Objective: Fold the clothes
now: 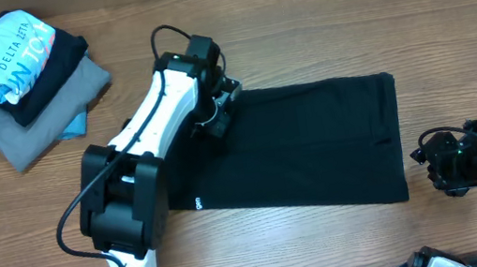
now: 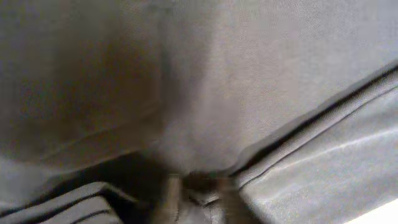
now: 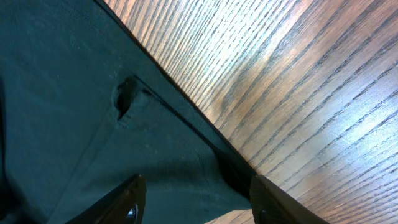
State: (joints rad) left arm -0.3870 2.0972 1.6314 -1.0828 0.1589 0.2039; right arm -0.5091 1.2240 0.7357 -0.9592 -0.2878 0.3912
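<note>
Partway through the fold, by the look of it. On the table (image 1: 296, 11), black garment (image 1: 316, 145) spread flat as one wide rectangle, centre to right, with a layer already turned over. Plenty of bare wood above, below and to the right of it. Far to the left, well apart, a pile of other clothes (image 1: 22, 80).

Reaching across the cloth's left end, left arm (image 1: 151, 118), with left gripper (image 1: 217, 113) down at the upper left corner. In the wrist view only blurred fabric close to the lens, so cannot tell whether pinching or spread. Just beside the right edge, near the lower right corner, right gripper (image 1: 439, 165): fingers (image 3: 132, 202) partly open, nothing between them, hem below.

Next, probably: take a firm pinch at a corner on each end, lift clear of the wood, and carry one long edge over to meet the other. Room enough for that on either side. Useful as a check on alignment: the logo (image 1: 197, 202), tiny and white, by the lower left hem.
</note>
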